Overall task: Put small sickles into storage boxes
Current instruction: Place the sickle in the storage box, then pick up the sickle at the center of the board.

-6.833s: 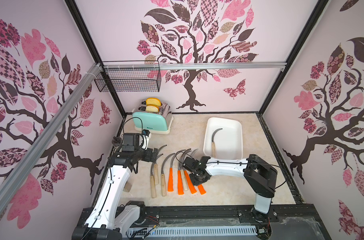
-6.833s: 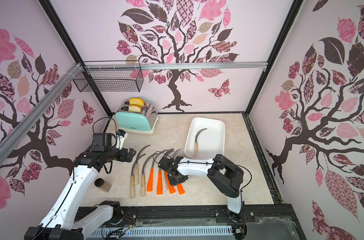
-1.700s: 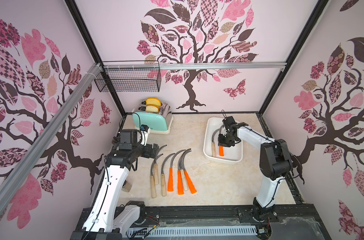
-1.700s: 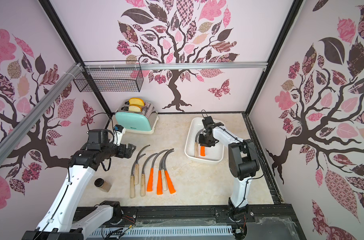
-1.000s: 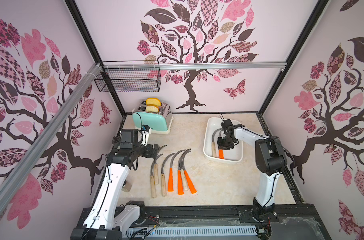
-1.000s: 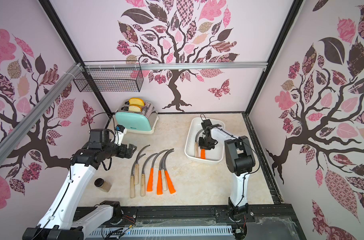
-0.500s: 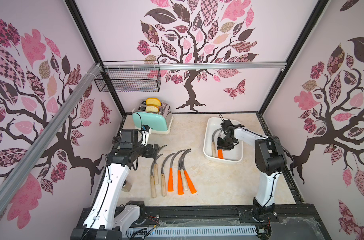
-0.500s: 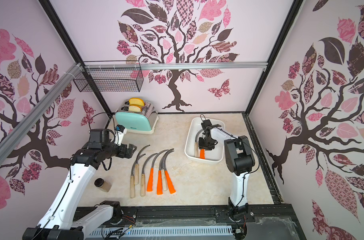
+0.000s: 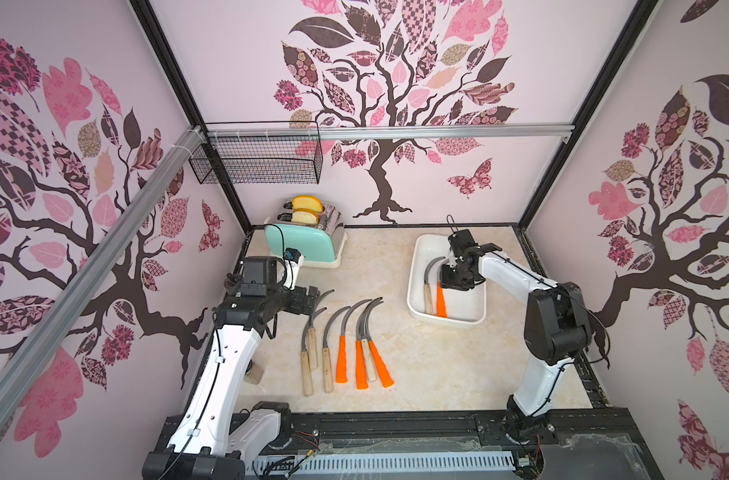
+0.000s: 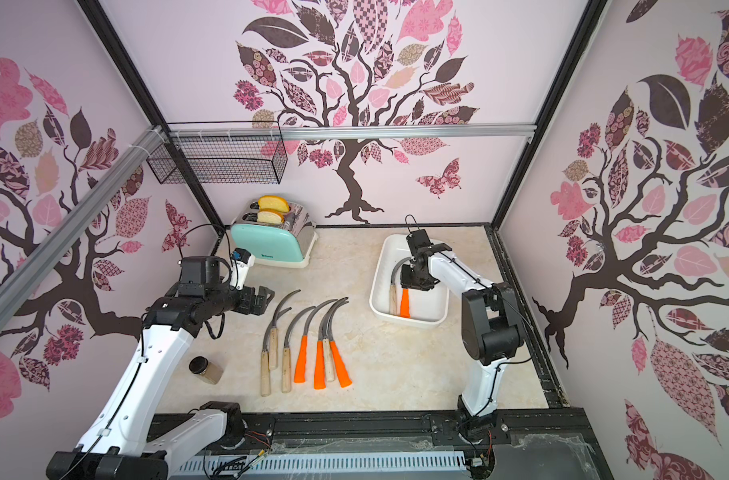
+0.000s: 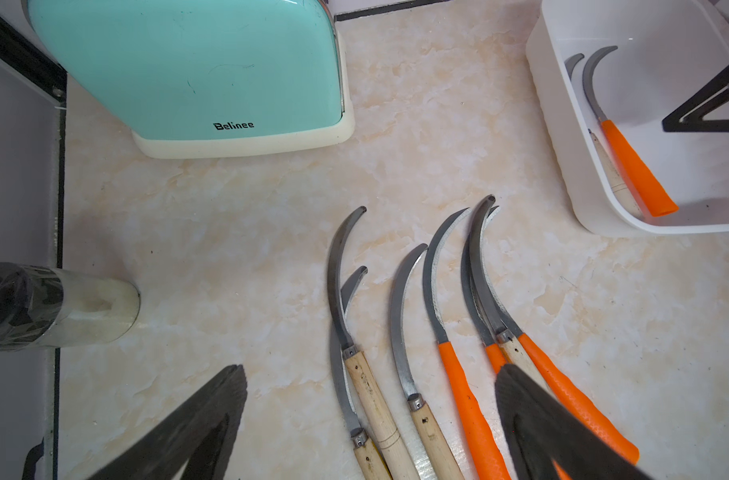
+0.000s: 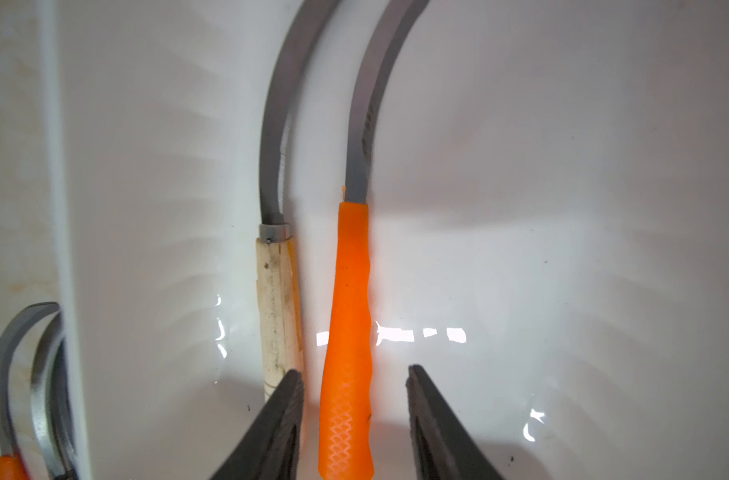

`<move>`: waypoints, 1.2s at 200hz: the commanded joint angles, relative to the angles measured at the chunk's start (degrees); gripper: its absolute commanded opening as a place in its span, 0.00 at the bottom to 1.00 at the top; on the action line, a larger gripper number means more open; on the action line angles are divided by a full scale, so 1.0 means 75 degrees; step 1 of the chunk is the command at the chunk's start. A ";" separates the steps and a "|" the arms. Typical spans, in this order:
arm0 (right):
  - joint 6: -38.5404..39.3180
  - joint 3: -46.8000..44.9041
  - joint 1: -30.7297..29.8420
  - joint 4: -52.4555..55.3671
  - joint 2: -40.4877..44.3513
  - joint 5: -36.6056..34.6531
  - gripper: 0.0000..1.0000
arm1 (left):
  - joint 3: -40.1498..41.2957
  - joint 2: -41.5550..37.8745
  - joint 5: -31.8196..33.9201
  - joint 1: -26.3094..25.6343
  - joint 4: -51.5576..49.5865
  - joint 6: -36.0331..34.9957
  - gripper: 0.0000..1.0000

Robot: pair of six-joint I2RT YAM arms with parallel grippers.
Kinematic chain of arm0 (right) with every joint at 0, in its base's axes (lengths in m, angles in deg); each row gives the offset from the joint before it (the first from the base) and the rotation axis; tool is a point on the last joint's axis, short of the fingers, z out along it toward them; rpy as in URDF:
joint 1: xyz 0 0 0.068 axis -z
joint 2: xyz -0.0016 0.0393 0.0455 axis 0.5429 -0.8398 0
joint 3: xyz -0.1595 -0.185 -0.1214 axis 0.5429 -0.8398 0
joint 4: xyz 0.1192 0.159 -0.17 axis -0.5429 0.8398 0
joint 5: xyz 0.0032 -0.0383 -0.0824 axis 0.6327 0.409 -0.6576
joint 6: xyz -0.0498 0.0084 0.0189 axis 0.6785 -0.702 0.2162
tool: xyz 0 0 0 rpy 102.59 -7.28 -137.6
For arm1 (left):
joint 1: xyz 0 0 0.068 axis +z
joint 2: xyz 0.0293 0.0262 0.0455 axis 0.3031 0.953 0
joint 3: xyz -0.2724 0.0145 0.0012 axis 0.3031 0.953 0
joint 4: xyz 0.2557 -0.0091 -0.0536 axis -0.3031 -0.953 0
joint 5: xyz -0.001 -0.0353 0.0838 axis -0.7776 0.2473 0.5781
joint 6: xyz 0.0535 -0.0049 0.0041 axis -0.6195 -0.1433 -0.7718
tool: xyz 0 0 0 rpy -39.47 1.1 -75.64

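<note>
Two sickles lie in the white tray [image 9: 466, 305], over at the far right of the table [image 9: 417, 374]. They are the orange-handled sickle [image 12: 348, 332] and, just left of it, the wooden-handled sickle [image 12: 277, 299], side by side with their blades at the far end. And look at the right fingers [image 12: 281, 419]: lifting away above the tray floor, apart, one on each side of the orange handle with a clear gap on both sides, gripping nothing. Seven more sickles [image 9: 341, 357] lie in a fanned row near the middle of the table, four with wooden handles and three with orange, handles toward the near edge. The left fingers [image 11: 213, 407] hang above the table just left of that row's blade tips, spread wide and empty. A mint toaster [image 9: 302, 245] stands far left, and a small jar [image 10: 205, 369] sits near left beside the left arm.
</note>
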 commanded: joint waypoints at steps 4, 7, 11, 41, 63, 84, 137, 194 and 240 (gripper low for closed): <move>-0.0058 -0.0164 0.0021 -0.0156 0.0901 -0.0084 0.44 | 0.0002 0.0058 -0.0069 -0.0006 0.0184 -0.0068 0.98; -0.0067 -0.0250 0.0026 -0.0194 0.1028 -0.0022 0.43 | 0.0010 0.0069 -0.0070 -0.0014 0.0184 -0.0082 0.98; -0.0075 -0.0360 0.0026 -0.0242 0.1177 0.0089 0.43 | 0.0036 0.0089 -0.0051 -0.0016 0.0182 -0.0094 0.98; -0.0262 -0.1329 -0.0281 -0.0541 0.2305 0.0574 0.43 | 0.0178 0.0205 0.0016 -0.0005 0.0153 -0.0106 0.98; -0.0251 -0.1895 -0.0904 -0.0515 0.2989 0.0553 0.43 | 0.0201 0.0248 0.0046 -0.0005 0.0146 -0.0095 0.98; -0.0329 -0.2347 -0.1608 -0.0358 0.3467 0.0565 0.43 | 0.0160 0.0265 0.0114 -0.0008 0.0183 -0.0061 0.98; -0.1214 -0.3135 -0.3317 -0.0575 0.3979 0.0698 0.40 | -0.0006 0.0346 0.0466 0.0006 0.0284 0.0553 0.98; -0.1820 -0.2662 -0.5126 -0.0676 0.2859 0.0364 0.38 | -0.0007 0.0340 0.0950 0.0183 0.0243 0.0802 0.98; -0.2389 -0.2700 -0.5624 -0.1683 0.2201 0.0797 0.35 | -0.0259 0.0563 0.0726 0.1457 0.0191 0.1245 0.98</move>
